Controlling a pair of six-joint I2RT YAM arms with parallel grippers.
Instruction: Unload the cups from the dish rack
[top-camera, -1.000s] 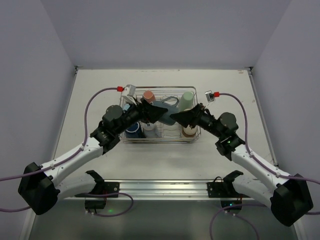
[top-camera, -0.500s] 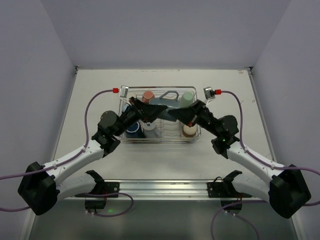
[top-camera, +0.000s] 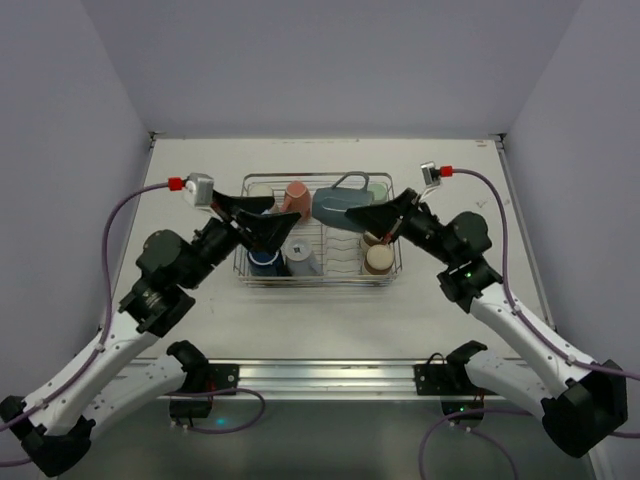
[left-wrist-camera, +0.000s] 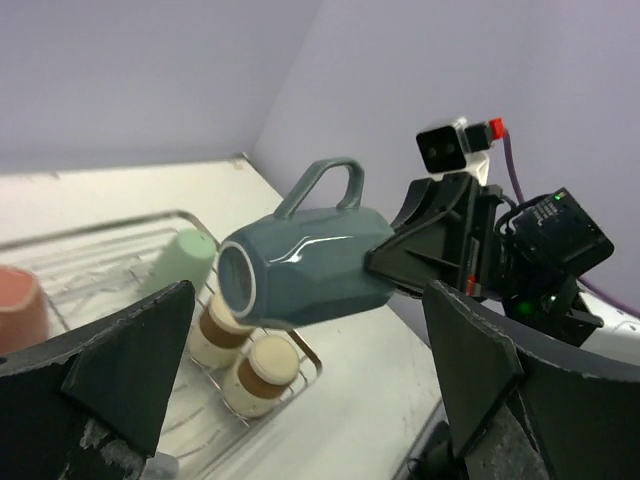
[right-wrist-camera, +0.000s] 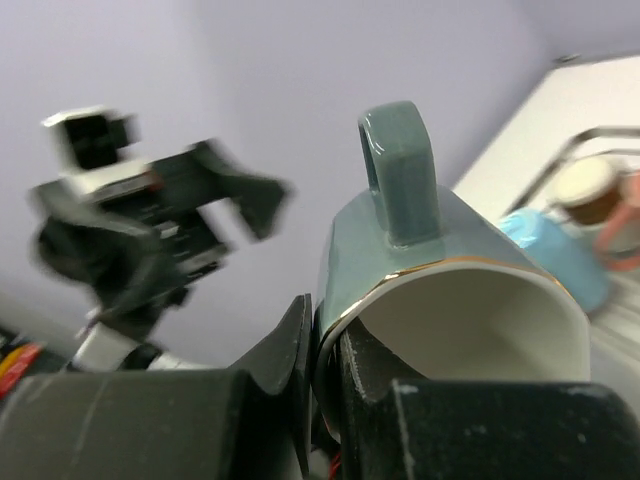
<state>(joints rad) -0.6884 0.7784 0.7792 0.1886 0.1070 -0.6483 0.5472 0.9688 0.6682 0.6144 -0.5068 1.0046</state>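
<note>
Your right gripper (top-camera: 373, 214) is clamped on the rim of a blue-grey mug (top-camera: 338, 205), held on its side, handle up, above the far part of the dish rack (top-camera: 320, 284). Your left gripper (top-camera: 278, 216), spread wide and empty, hangs over the rack's left half; 2 brown-and-cream cups (top-camera: 378, 258) stand near right

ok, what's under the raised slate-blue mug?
Below it is the dish rack, with a mint cup and two brown-and-cream cups in it. From above, the mug hides part of the rack.
</note>
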